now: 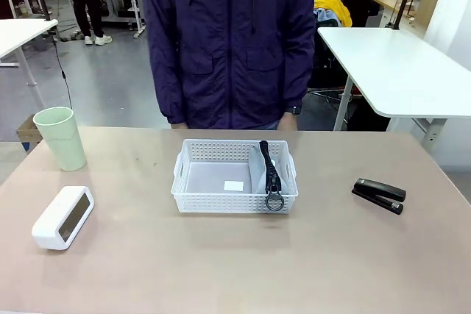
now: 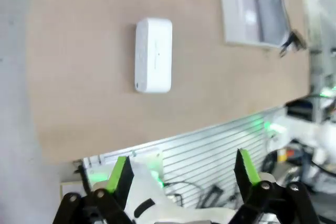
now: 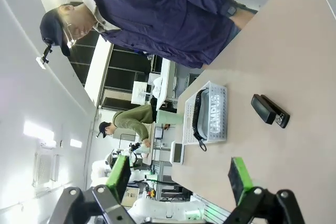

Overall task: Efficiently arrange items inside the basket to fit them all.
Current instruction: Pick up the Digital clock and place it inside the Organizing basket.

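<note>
My left gripper is released, jaws spread wide, gripping nothing. On the table, from my left: one pale green cup, upright at the far corner. One white rounded box lies nearer me. One white basket sits in the middle, one grey pouch on edge at its right end, the metal ring hanging over the front rim. One black stapler lies well apart to the right. My right gripper is likewise released, holding nothing.
</note>
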Motion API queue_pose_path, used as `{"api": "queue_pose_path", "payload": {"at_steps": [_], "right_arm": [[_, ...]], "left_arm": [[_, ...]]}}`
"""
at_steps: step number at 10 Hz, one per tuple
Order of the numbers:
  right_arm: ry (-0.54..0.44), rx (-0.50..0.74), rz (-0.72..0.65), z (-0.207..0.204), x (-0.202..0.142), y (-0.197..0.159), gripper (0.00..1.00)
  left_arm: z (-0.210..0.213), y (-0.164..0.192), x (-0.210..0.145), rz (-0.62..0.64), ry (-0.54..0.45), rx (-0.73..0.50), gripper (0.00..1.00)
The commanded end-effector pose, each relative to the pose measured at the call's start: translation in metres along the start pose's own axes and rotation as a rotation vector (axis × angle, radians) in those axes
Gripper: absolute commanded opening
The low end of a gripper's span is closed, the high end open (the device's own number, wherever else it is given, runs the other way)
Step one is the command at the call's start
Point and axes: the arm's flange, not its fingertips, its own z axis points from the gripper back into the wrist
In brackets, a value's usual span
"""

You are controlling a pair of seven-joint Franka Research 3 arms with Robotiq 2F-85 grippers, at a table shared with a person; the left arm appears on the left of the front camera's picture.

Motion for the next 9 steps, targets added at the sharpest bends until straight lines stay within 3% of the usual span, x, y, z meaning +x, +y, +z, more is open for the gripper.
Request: {"api": "queue_pose_path", "payload": {"at_steps": [1, 5, 6, 8, 9], "right_arm": [[-0.014, 0.023, 0.029, 0.0, 0.002, 0.001, 1.0], [-0.014, 0.023, 0.029, 0.0, 0.002, 0.001, 1.0], [-0.014, 0.023, 0.029, 0.0, 0.002, 0.001, 1.0], [-0.014, 0.023, 0.029, 0.0, 0.002, 0.001, 1.0], [-0.014, 0.023, 0.029, 0.0, 0.002, 0.001, 1.0]], "left_arm": [[-0.023, -0.031, 0.03, -0.133, 0.225, 0.173, 1.0], [-0.09, -0.07, 0.056, -0.147, 0.328, 0.394, 1.0], [-0.115, -0.075, 0.058, -0.126, 0.271, 0.449, 1.0], [-0.148, -0.085, 0.06, -0.124, 0.083, 0.431, 1.0], [-0.15, -0.086, 0.06, -0.142, 0.042, 0.392, 1.0]]}}
